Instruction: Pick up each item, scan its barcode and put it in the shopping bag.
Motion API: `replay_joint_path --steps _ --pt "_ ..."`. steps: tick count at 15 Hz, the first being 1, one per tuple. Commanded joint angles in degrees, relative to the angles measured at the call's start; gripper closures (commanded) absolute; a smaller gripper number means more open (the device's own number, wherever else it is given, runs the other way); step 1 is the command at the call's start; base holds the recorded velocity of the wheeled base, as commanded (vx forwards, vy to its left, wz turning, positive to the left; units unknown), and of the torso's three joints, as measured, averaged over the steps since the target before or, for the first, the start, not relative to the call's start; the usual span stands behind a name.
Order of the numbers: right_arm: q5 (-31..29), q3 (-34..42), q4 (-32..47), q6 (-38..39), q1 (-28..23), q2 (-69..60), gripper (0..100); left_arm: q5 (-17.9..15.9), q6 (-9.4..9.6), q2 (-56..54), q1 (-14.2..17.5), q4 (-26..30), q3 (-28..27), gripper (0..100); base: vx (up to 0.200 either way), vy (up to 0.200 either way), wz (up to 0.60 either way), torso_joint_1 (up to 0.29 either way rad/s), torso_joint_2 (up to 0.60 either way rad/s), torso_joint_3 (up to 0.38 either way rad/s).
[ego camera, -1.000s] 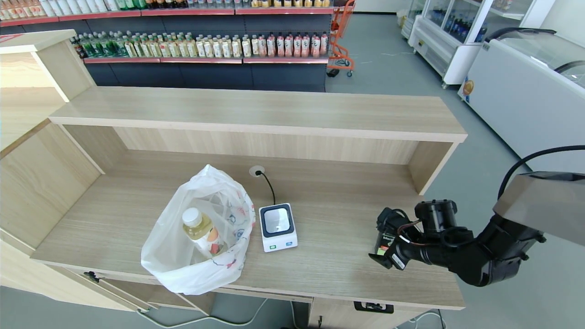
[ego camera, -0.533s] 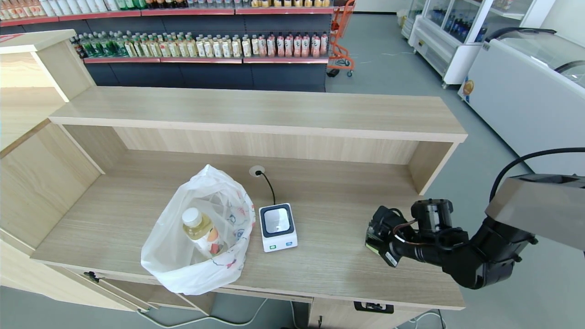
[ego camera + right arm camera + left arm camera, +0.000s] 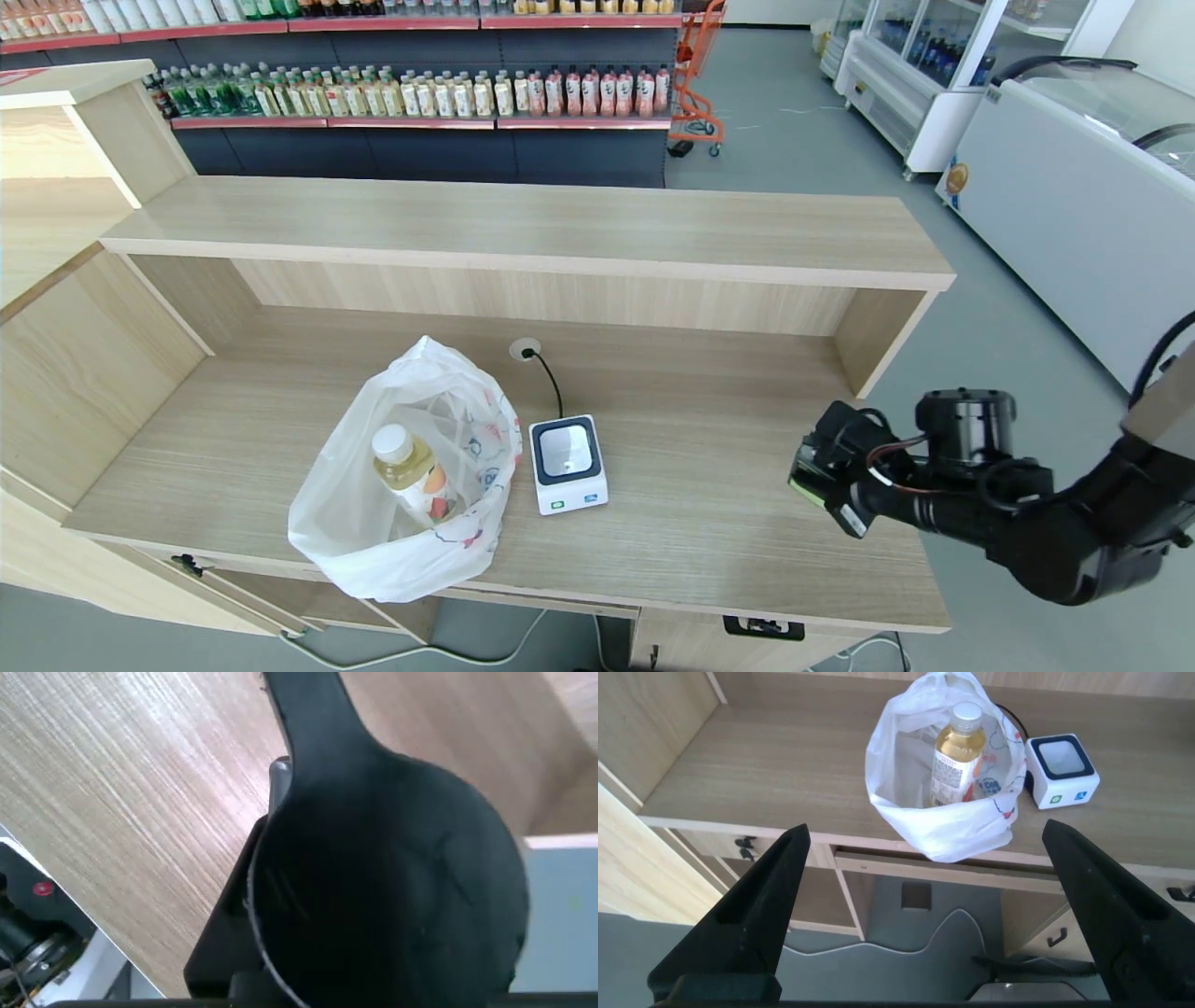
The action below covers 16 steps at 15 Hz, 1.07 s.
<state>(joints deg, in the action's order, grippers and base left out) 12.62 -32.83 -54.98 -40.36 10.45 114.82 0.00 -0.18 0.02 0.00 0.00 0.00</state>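
Gaping left claw — bottle in bag

Close to the lens, dark rounded shape with a black strip running off from it; behind, pale wood-grain worktop; past one worktop edge, grey floor; past another, black part with a red dot.

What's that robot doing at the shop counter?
It's packing shopping. A bottle already stands inside the white shopping bag on the wooden counter, right beside the little white scanner. The robot's right hand hangs over the right end of the counter, away from both, and it holds something dark. Its left hand is open and holding nothing, out in front of the counter, facing the bag.
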Motion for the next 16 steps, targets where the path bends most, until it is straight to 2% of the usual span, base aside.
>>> replay_joint_path --steps 1,3,5,6,8,9,10,11,12,14,16 --pt "0.3 8.8 1.2 -5.4 -7.6 -18.0 100 0.0 0.01 0.0 0.0 0.0 0.0 0 0.0 0.0 0.0 0.0 0.0 0.0" --pt "5.8 8.7 -0.4 -19.7 -12.3 -27.1 100 0.0 0.01 0.0 0.0 0.0 0.0 0 0.0 0.0 0.0 0.0 0.0 0.0" --pt "15.9 8.0 -1.4 -29.4 -13.8 -30.8 100 0.0 -0.08 0.0 0.0 0.0 0.0 0 0.0 0.0 0.0 0.0 0.0 0.0" --pt "24.7 7.6 -2.9 -39.4 -13.7 -33.4 100 0.0 0.01 0.0 0.0 0.0 0.0 0 0.0 0.0 0.0 0.0 0.0 0.0" --pt "30.1 7.5 -10.8 -56.0 -13.4 -39.1 100 0.0 0.01 0.0 0.0 0.0 0.0 0 0.0 0.0 0.0 0.0 0.0 0.0" --pt "31.0 7.9 -15.2 -59.3 -12.4 -40.1 100 0.0 0.01 0.0 0.0 0.0 0.0 0 0.0 0.0 0.0 0.0 0.0 0.0" --pt "34.4 8.3 -26.1 -66.7 -3.9 -40.3 100 0.0 -0.08 0.0 0.0 0.0 0.0 0 0.0 0.0 0.0 0.0 0.0 0.0" --pt "37.9 8.7 -29.0 -69.3 3.8 -40.6 100 0.0 0.01 0.0 0.0 0.0 0.0 0 0.0 0.0 0.0 0.0 0.0 0.0" --pt "38.4 8.6 -28.2 -70.4 9.0 -41.0 100 0.0 0.01 0.0 0.0 0.0 0.0 0 0.0 0.0 0.0 0.0 0.0 0.0" --pt "38.9 8.4 -26.8 -72.2 13.7 -41.0 100 0.0 0.01 0.0 0.0 0.0 0.0 0 0.0 0.0 0.0 0.0 0.0 0.0" --pt "43.7 8.5 -25.4 -73.4 18.6 -41.2 100 0.0 0.01 0.0 0.0 0.0 0.0 0 0.0 0.0 0.0 0.0 0.0 0.0"
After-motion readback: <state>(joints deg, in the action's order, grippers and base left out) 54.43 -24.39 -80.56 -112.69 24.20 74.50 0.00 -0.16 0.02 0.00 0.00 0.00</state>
